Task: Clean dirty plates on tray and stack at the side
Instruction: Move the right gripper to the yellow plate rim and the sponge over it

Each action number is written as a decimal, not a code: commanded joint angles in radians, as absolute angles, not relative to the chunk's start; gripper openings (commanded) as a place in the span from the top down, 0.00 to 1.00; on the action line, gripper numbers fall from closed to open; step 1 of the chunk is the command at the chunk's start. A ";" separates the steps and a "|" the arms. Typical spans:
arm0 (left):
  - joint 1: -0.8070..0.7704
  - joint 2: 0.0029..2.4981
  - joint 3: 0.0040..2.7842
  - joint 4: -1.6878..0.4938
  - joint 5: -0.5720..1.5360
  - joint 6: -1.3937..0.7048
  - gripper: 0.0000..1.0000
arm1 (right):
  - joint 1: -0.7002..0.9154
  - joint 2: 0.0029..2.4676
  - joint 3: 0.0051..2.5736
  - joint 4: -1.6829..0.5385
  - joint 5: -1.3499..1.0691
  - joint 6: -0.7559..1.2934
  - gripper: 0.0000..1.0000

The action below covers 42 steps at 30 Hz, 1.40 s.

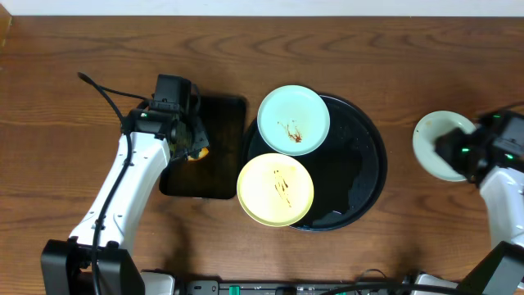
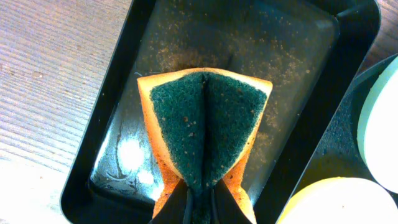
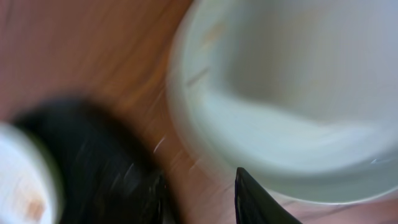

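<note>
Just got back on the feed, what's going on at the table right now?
The left gripper pinches a folded sponge above the small rectangular tray. The right gripper is moving above a third plate lying on the bare table off to the right, jaws apart. A mint plate and a yellow plate, both smeared brown, sit on the round tray.

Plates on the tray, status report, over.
Left gripper: jaws shut on sponge. Right gripper moving above third plate, jaws apart. Mint plate and yellow plate smeared, on tray. Nothing blocking.
</note>
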State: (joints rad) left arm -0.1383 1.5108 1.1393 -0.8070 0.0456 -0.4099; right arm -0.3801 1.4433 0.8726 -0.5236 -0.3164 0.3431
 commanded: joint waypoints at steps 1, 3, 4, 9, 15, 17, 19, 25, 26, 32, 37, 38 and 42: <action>-0.134 1.500 1.136 -0.811 0.035 -0.393 0.92 | -0.270 1.431 0.889 -0.599 -0.432 0.275 0.65; -0.134 1.500 1.136 -0.810 0.035 -0.393 0.92 | -0.185 1.431 0.888 -0.651 -0.432 0.253 0.65; -0.134 1.500 1.136 -0.810 0.035 -0.393 0.92 | -0.140 1.432 0.888 -0.671 -0.431 0.239 0.65; -0.134 1.500 1.136 -0.811 0.035 -0.393 0.92 | 0.071 1.446 0.887 -0.720 -0.408 0.213 0.64; -0.134 1.500 1.136 -0.811 0.035 -0.393 0.92 | 0.245 1.497 0.886 -0.706 -0.408 0.270 0.64; -0.134 1.500 1.136 -0.810 0.035 -0.393 0.92 | 0.289 1.527 0.886 -0.702 -0.408 0.294 0.64; -0.134 1.500 1.136 -0.810 0.035 -0.393 0.92 | 0.337 1.568 0.886 -0.697 -0.408 0.303 0.60; -0.134 1.500 1.136 -0.811 0.035 -0.393 0.92 | 0.403 1.675 0.886 -0.643 -0.408 0.345 0.67; -0.134 1.500 1.136 -0.811 0.035 -0.393 0.92 | 0.407 1.690 0.886 -0.636 -0.408 0.350 0.72; -0.134 1.500 1.136 -0.810 0.086 -0.393 0.92 | 0.405 1.713 0.886 -0.630 -0.303 0.389 0.99; -0.142 1.500 1.136 -0.799 0.230 -0.374 0.92 | 0.393 1.690 0.888 -0.621 -0.202 0.389 0.99; -0.148 1.500 1.136 -0.796 0.252 -0.363 0.92 | 0.389 1.679 0.889 -0.621 -0.189 0.388 0.99; -0.188 1.500 1.136 -0.783 0.313 -0.341 0.92 | 0.361 1.614 0.889 -0.631 -0.127 0.387 0.99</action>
